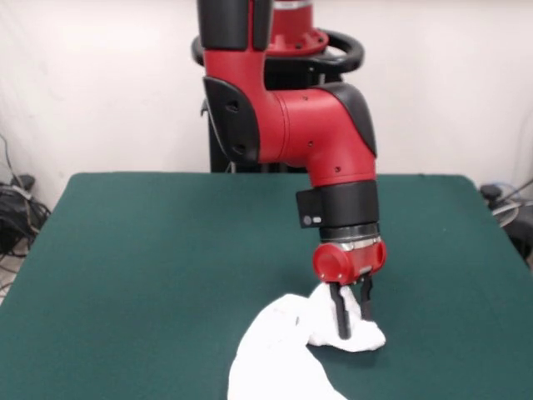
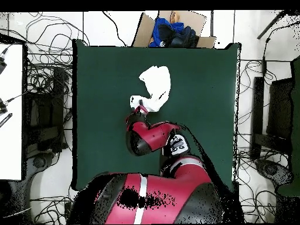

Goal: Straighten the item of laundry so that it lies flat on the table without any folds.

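Note:
The item of laundry (image 1: 283,354) is a crumpled white shirt lying bunched on the dark green table (image 1: 150,250), running off the near edge of the front view. Only plain white cloth shows, no print. In the overhead view the item of laundry (image 2: 156,87) is a folded, elongated heap near the table's (image 2: 99,117) middle. My gripper (image 1: 353,321) points down at a slant at the heap's right-hand end, its black fingers (image 1: 342,315) spread apart and pressed into a fold of the cloth. In the overhead view the gripper (image 2: 139,109) sits at the heap's lower left corner.
Wide green surface lies to both sides of the shirt. A cardboard box with blue cloth (image 2: 173,32) stands beyond the table's far edge in the overhead view. Cables (image 2: 47,76) cover the floor around the table.

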Action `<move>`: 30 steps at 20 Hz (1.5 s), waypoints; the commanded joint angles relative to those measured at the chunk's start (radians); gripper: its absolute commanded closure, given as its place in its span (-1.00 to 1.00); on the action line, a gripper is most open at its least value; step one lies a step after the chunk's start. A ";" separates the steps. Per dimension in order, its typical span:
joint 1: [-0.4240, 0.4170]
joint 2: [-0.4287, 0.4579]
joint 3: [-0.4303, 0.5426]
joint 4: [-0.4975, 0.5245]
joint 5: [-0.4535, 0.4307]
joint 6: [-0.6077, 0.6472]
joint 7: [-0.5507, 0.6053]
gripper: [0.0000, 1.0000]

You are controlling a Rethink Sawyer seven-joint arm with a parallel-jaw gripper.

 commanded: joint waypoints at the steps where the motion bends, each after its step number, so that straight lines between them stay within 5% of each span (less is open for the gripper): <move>1: 0.007 0.056 -0.004 -0.087 0.013 0.189 0.097 -1.00; 6: 0.004 0.053 0.002 -0.086 0.006 0.191 0.096 -1.00; 7: 0.005 0.053 0.001 -0.086 0.006 0.186 0.097 1.00; 20: -0.006 0.024 0.017 -0.055 -0.002 0.159 0.115 1.00; 25: -0.098 -0.244 0.123 0.177 -0.044 0.213 0.132 1.00; 30: -0.155 -0.402 0.190 0.298 -0.009 0.286 0.124 1.00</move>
